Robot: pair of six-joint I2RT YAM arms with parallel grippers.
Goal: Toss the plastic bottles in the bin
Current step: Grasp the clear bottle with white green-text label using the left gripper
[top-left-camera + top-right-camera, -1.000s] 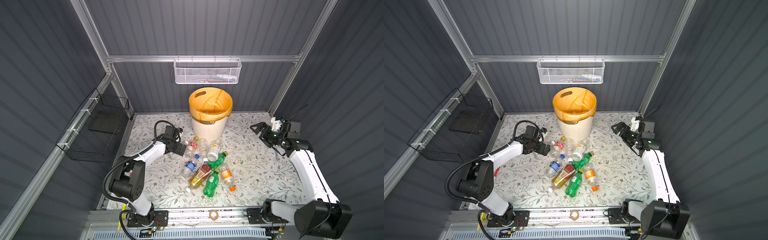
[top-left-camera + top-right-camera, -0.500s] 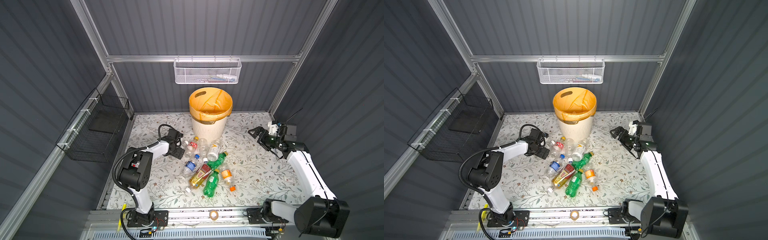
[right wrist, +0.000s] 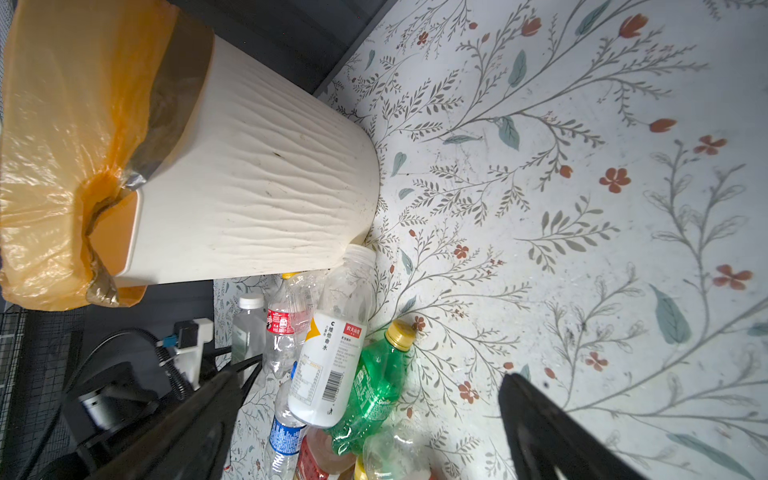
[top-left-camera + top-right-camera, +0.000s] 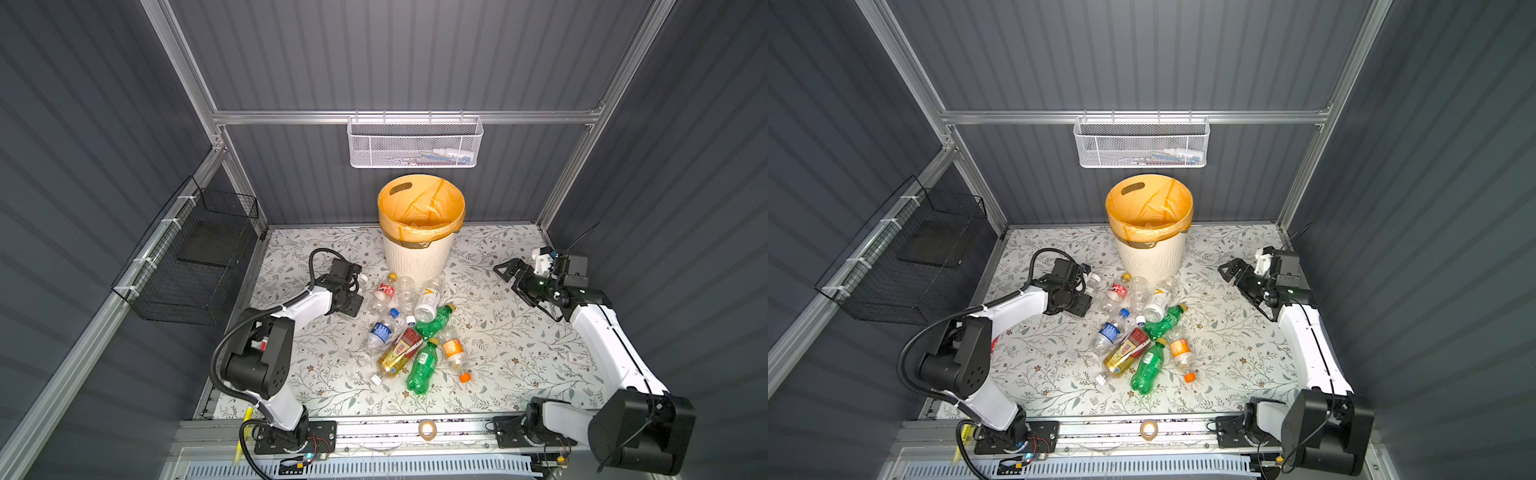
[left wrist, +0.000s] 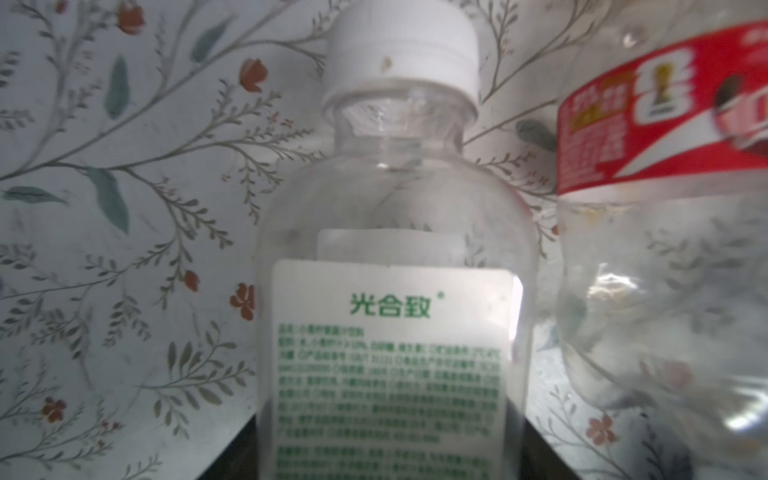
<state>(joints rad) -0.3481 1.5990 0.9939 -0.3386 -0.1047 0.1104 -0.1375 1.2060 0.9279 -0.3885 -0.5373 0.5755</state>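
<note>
The bin (image 4: 415,257) (image 4: 1150,259) (image 3: 257,187), cream with an orange bag, stands at the back of the floral mat. Several plastic bottles lie in a heap in front of it, among them a red-labelled one (image 4: 384,291) (image 5: 665,124), a white one (image 4: 428,303) (image 3: 328,365), a blue-labelled one (image 4: 380,332) and a green one (image 4: 422,365). At the heap's left edge my left gripper (image 4: 358,286) (image 5: 384,436) is shut on a clear white-capped bottle (image 4: 1091,284) (image 5: 390,257), its dark jaws against both sides. My right gripper (image 4: 513,276) (image 4: 1235,274) (image 3: 372,374) hangs open and empty, right of the bin.
A white mesh basket (image 4: 413,143) hangs on the back wall above the bin. A black wire basket (image 4: 195,257) is fixed to the left wall. A tape roll (image 4: 427,429) lies on the front rail, and a small card (image 4: 577,358) lies beside the right arm.
My left gripper has moved in on the white-capped bottle at the heap's left edge and closed around it. My right gripper has drifted slightly toward the middle, still open.
</note>
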